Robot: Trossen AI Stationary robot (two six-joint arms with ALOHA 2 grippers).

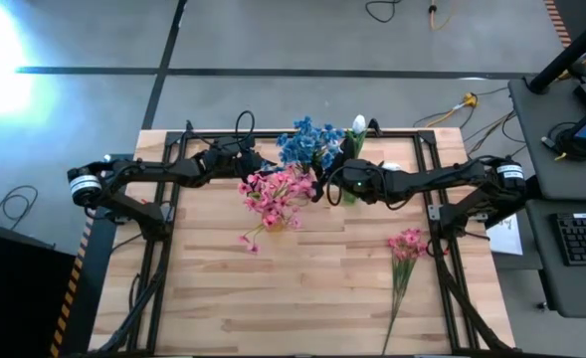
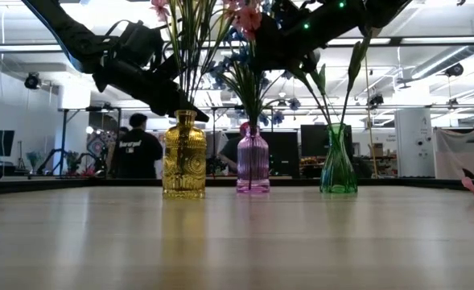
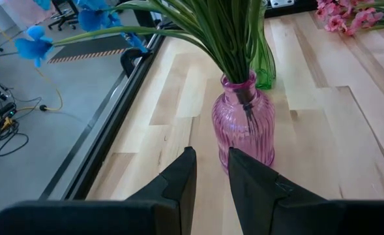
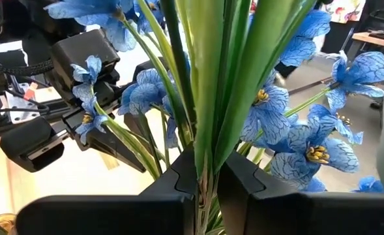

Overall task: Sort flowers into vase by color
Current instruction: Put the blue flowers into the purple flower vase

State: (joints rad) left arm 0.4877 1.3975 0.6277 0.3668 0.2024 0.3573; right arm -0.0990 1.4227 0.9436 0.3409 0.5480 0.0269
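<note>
Overhead, the right gripper (image 1: 324, 186) sits among the blue flowers (image 1: 307, 142) near the counter (image 1: 302, 298) edge at twelve o'clock; lower straight. Level, three vases stand close, little room. Left wrist: left gripper (image 3: 210, 171), fingers slightly apart, empty, by the pink vase (image 3: 243, 127). Right wrist: fingers pinch a green stem (image 4: 206, 130)

Three glass vases stand in a row on the wooden table (image 1: 302, 288): one yellow vase (image 2: 183, 155), one purple vase (image 2: 253, 159) and one green vase (image 2: 337, 159). One pink spray (outside the vases) lies on the wood: a long-stemmed pink spray (image 1: 403, 257).
</note>
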